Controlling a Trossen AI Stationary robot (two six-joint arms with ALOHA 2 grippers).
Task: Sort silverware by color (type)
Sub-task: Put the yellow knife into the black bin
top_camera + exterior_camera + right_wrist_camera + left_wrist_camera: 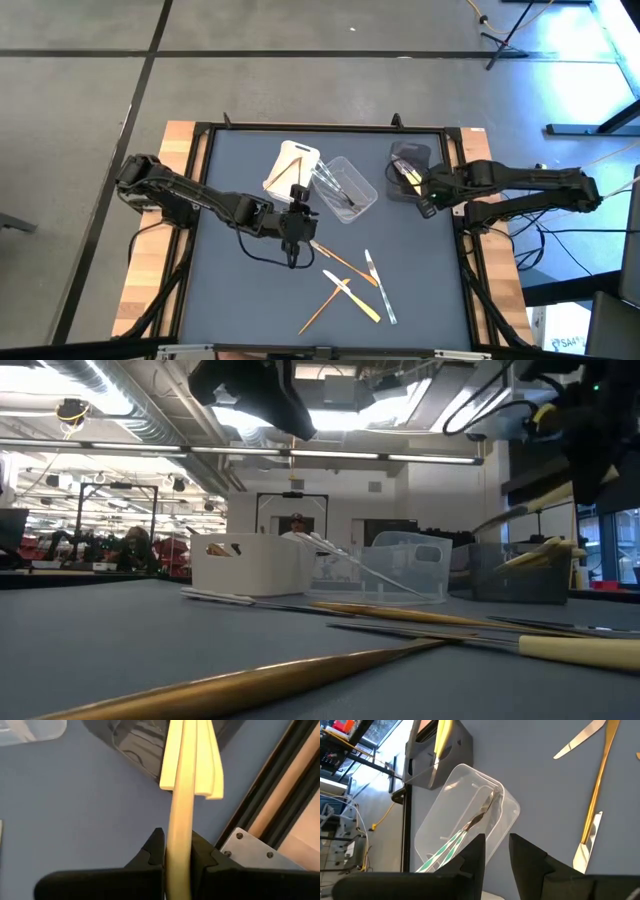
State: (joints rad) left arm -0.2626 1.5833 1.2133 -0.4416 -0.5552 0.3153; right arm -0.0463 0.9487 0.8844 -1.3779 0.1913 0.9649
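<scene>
My right gripper point(425, 203) is shut on a yellow utensil point(182, 780) at the dark grey tub point(408, 165), where more yellow pieces point(215, 775) lie. My left gripper point(305, 212) hovers beside the clear tub point(465, 815) with a small gap between its fingers point(496, 855) and nothing in it. Green-and-white-handled utensils point(480, 815) lean inside that tub. The white tub point(292, 165) holds gold pieces. Several loose gold, yellow-handled and green-and-white-handled utensils point(350, 283) lie flat on the mat toward the near edge. My right gripper pinches the yellow utensil's slim handle point(179, 845) between its two fingers, coming steeply from above. The handle runs on past the fingertips and over the yellow pieces in the dark grey tub. Whether its far end rests on them I cannot tell.
The three tubs stand in a row along the far part of the mat, the dark one by the right frame rail point(280, 785). The black frame point(200, 200) borders the mat. Bare mat point(240, 290) lies at the near left.
</scene>
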